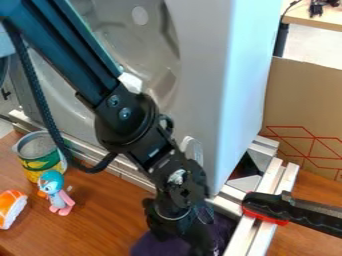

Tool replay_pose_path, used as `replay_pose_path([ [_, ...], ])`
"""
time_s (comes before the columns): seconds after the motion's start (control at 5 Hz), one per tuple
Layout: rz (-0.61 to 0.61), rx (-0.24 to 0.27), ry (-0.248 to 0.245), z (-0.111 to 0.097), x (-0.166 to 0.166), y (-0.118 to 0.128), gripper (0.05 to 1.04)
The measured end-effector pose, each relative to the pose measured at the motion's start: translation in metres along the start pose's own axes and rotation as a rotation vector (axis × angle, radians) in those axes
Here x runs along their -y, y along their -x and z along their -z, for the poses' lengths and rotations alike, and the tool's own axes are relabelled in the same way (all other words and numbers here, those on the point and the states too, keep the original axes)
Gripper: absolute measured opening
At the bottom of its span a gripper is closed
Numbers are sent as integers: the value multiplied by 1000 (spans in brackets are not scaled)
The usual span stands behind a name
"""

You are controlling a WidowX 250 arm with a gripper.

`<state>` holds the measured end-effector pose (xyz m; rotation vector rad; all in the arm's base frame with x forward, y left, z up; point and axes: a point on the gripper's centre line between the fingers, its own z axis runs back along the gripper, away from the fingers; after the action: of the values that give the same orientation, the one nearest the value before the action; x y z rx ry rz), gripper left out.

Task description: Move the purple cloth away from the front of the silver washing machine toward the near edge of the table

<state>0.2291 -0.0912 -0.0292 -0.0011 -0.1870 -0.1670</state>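
The black gripper [184, 225] hangs at the bottom centre, low over a dark purple cloth [148, 246] that lies on the wooden table by the metal frame. It covers part of the cloth, and whether it touches the cloth I cannot tell. To its left stands a small toy figure [56, 191] with a blue head and pink legs. Just behind the figure is an open can [40, 162] with a green and yellow label. An orange and white sushi-like toy [11, 209] lies at the left edge.
A tall white and grey panel [212, 90] rises behind the arm. Metal rails [268, 200] run along its base and toward the front right. A clamp with a black and red handle [270, 206] sits across the rails. Cardboard [304, 110] stands behind at the right.
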Motion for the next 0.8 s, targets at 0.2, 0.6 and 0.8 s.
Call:
replay_pose_path([
  [0.2,-19,-84,-18,-3,5,19,1001],
  [0.6,-6,-162,36,-3,12,29,1001],
  [0.8,-15,-198,73,-7,7,42,1001],
])
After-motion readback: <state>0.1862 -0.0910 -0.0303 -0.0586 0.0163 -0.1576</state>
